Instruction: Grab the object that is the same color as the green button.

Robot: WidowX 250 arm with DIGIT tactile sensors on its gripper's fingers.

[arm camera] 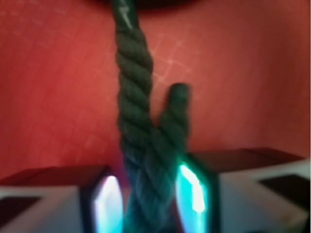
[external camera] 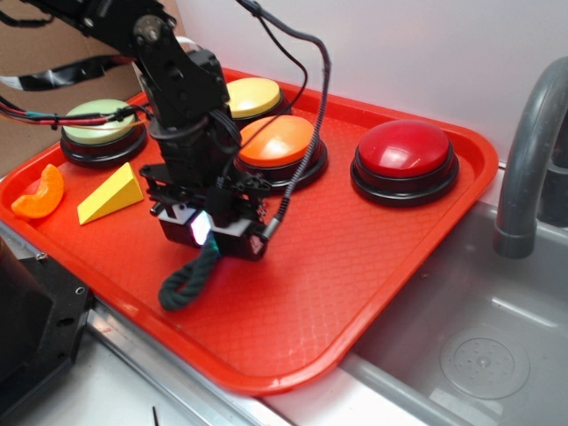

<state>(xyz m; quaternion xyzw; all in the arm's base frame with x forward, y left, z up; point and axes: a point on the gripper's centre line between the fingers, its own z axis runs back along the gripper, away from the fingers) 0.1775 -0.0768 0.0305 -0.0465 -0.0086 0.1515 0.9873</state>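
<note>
Gripper [external camera: 206,229] at frame centre-left clamps dark green rope [external camera: 189,278], which hangs toward the red tray [external camera: 373,257]. Rope looks light, soft, limp, grippy; hold near the doubled strands seems secure.

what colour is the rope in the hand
Dark green rope, clearest in the wrist view.

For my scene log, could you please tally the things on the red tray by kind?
Buttons: 4 (green, yellow, orange, red)
Rope pieces: 1, dark green, between the gripper fingers
Yellow wedges: 1
Orange slices: 1
Total: 7
</note>
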